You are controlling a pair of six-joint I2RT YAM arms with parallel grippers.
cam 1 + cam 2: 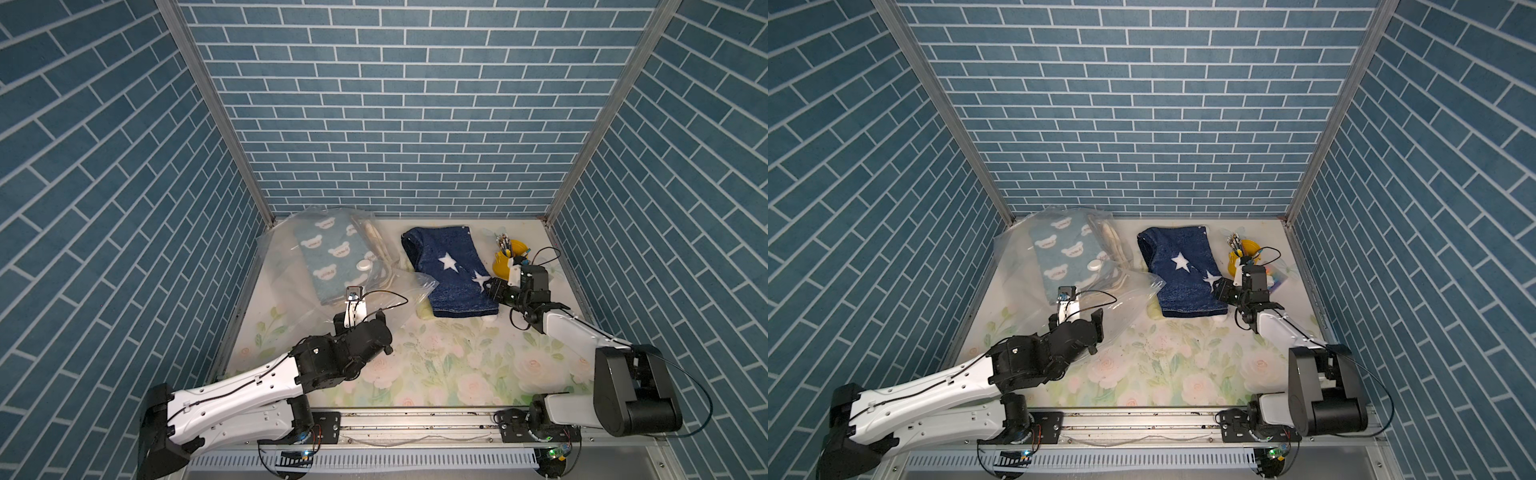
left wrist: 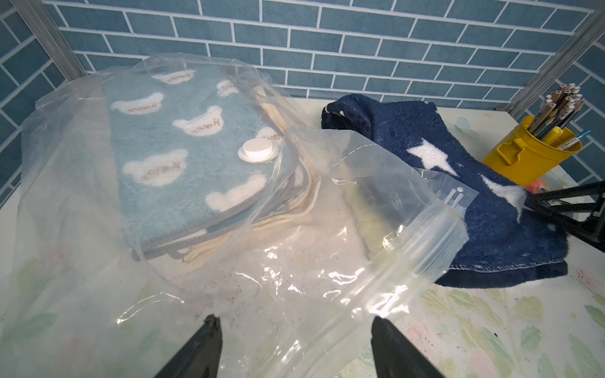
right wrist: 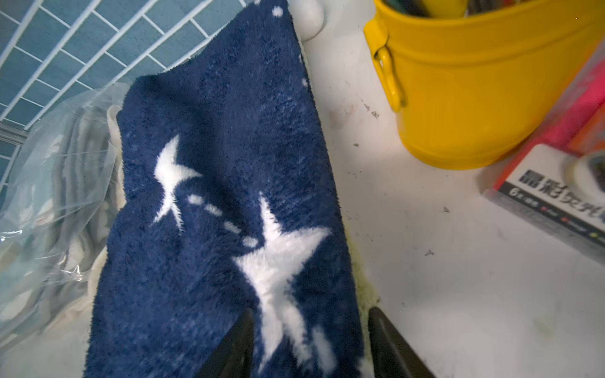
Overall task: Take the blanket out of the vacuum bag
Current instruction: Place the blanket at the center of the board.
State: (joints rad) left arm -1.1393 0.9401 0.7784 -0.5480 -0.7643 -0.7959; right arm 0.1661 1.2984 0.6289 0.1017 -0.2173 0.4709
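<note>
The vacuum bag (image 1: 286,270) (image 2: 294,261) lies crinkled at the back left, its round white valve cap (image 2: 258,149) on top. A folded light-blue blanket with white bears (image 1: 328,257) (image 2: 170,157) sits inside it. A navy blanket with white stars (image 1: 453,274) (image 3: 229,163) lies outside the bag on the table. My left gripper (image 2: 294,319) is open, its jaws spread just above the bag's zip-strip mouth. My right gripper (image 3: 311,311) is open, its jaws standing apart over the navy blanket's right edge (image 1: 489,286).
A yellow cup of pencils (image 1: 505,259) (image 3: 474,81) and a marker box (image 3: 556,183) stand close to the right of the navy blanket. Cream cloth edges (image 2: 294,203) show inside the bag. Blue brick walls (image 1: 395,124) enclose three sides. The floral tabletop (image 1: 436,365) stretches across the front.
</note>
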